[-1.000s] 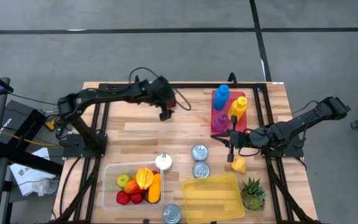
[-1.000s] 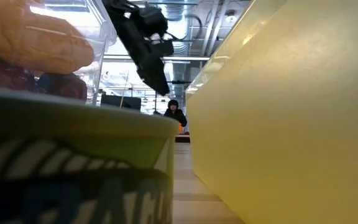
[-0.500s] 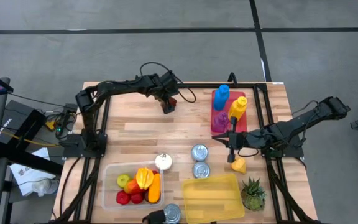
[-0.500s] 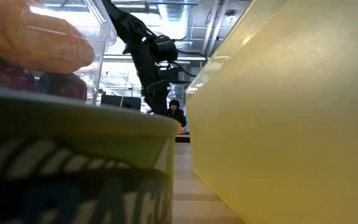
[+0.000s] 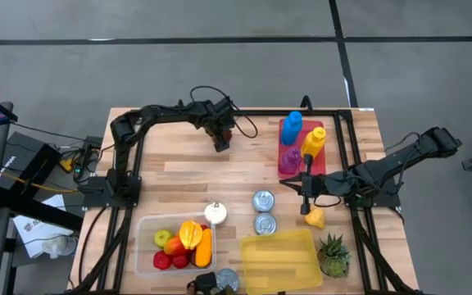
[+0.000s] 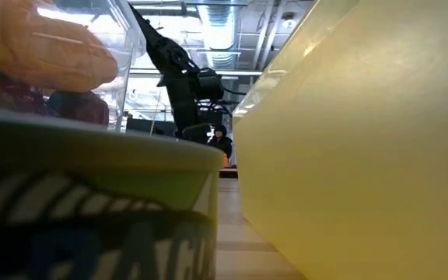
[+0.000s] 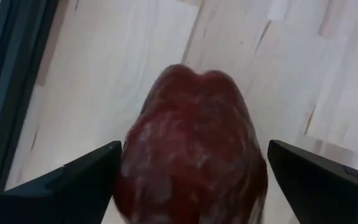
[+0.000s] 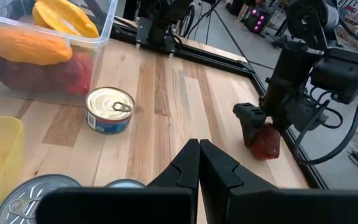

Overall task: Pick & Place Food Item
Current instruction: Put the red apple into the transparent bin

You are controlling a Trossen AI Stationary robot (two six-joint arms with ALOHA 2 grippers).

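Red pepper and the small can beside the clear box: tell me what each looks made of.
The red pepper looks like glossy moulded plastic or wax: pale sheen patches on a smooth dark-red skin. It sits between the open fingers of the left pincer. The can looks like bright metal with a pull-tab lid and a blue label.

You have a dark red pepper [image 7: 191, 149] between black fingers [image 7: 82, 177] on a pale wood table [image 5: 179, 176]; beside the clear tub [image 5: 147, 246] of yellow, orange, green and red fruit sits a translucent yellow bin [image 5: 279, 260]; behind it, silver cans [image 5: 264, 201]; farther back, blue and yellow bottles and a bunch of purple grapes on a red tray [image 5: 318, 160].
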